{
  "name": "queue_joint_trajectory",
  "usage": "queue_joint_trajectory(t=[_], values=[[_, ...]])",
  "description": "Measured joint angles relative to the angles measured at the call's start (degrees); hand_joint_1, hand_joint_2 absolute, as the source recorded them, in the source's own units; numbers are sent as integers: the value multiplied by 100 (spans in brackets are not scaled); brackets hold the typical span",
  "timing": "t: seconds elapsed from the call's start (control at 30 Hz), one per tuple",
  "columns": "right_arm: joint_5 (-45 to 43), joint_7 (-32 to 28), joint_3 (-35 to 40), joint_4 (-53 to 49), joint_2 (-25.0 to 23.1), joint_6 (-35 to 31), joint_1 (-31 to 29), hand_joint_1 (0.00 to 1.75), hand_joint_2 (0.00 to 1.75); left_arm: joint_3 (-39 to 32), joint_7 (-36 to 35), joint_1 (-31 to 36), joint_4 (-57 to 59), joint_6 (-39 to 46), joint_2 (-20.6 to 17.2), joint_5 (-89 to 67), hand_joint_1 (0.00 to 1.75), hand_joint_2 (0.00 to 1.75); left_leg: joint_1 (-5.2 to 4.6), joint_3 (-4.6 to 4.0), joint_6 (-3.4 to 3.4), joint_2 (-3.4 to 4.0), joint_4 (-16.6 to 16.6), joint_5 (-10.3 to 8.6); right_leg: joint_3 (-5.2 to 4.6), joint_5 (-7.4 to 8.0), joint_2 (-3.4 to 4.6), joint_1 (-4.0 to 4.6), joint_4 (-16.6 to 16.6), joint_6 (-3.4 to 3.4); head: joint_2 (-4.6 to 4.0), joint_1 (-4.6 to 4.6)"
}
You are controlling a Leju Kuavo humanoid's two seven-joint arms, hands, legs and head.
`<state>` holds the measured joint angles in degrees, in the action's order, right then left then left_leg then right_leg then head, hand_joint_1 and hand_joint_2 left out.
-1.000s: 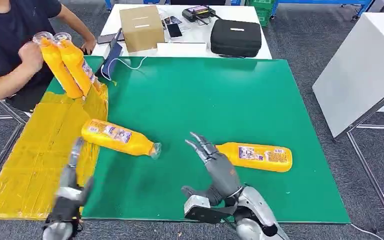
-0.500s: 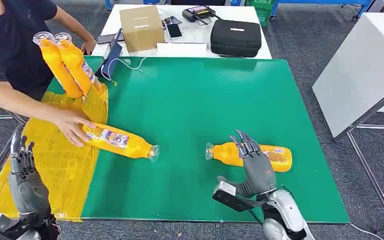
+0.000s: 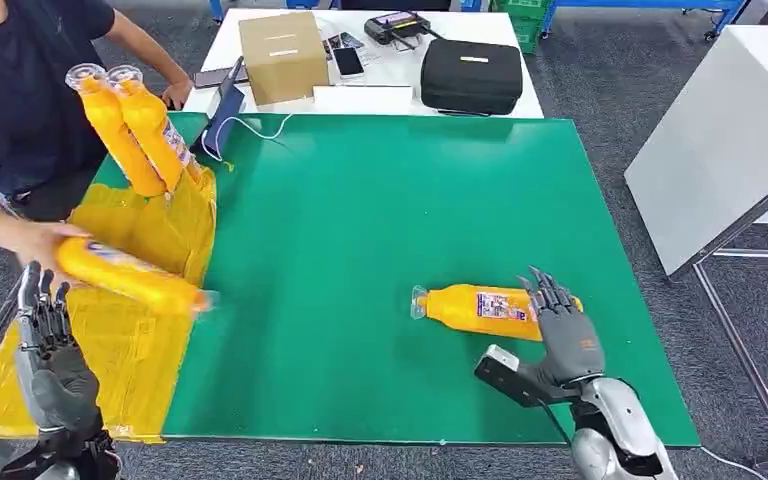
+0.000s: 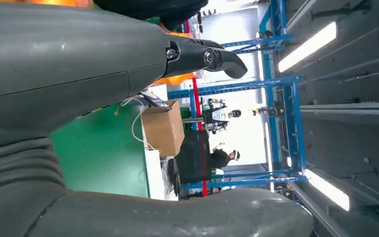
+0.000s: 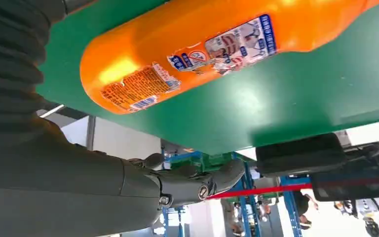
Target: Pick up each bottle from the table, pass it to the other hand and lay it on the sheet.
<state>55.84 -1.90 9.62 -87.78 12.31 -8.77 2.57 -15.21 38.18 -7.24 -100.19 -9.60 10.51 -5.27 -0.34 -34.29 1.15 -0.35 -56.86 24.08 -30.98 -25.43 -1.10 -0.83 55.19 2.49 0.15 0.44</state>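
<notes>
Now | right hand [image 3: 568,335] spread wide, empty, above bottle [image 3: 480,308] base | full, rigid, slick; likely rolls | grip labelled middle

Grey carpet floor [image 3: 600,70], white side table [image 3: 380,60], blue racking [image 4: 286,128].

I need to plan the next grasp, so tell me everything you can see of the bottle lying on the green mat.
The bottle is orange plastic with a printed label and a clear cap. It lies on its side on the green mat, cap pointing toward the yellow sheet. The right hand is at its base end, fingers spread; they do not touch it.
</notes>
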Motion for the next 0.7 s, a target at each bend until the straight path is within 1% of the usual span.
queue_joint_trajectory(t=[0.17, 0.5, 0.63, 0.7], values=[[2, 59, -13, 201, 55, 114, -160, 0, 175, 7, -7, 62, 0, -26, 0, 46, 0, 0, 0, -1, 0, 1, 0, 0, -1, 0, 1, 0, 0, 0, 0, 2], [199, 238, 133, 1171, 177, 422, -975, 0, 175, 39, -28, 279, 70, -142, 0, 166, 0, 0, -1, 0, 7, 0, -2, -6, 2, 3, 0, -1, 0, 3, 0, 2], [225, 253, 188, 1401, 207, 463, -1168, 0, 175, 42, -31, 314, 111, -170, -2, 175, 0, 0, -1, 0, 7, -1, -3, -5, 2, 3, 0, 0, 0, 3, 0, 2], [243, 291, 249, 1537, 243, 608, -1275, 0, 175, 44, -44, 348, 131, -192, -2, 197, 0, 0, -1, -2, 7, 0, -2, -5, 1, 3, 0, 0, 0, 3, 0, 2]])
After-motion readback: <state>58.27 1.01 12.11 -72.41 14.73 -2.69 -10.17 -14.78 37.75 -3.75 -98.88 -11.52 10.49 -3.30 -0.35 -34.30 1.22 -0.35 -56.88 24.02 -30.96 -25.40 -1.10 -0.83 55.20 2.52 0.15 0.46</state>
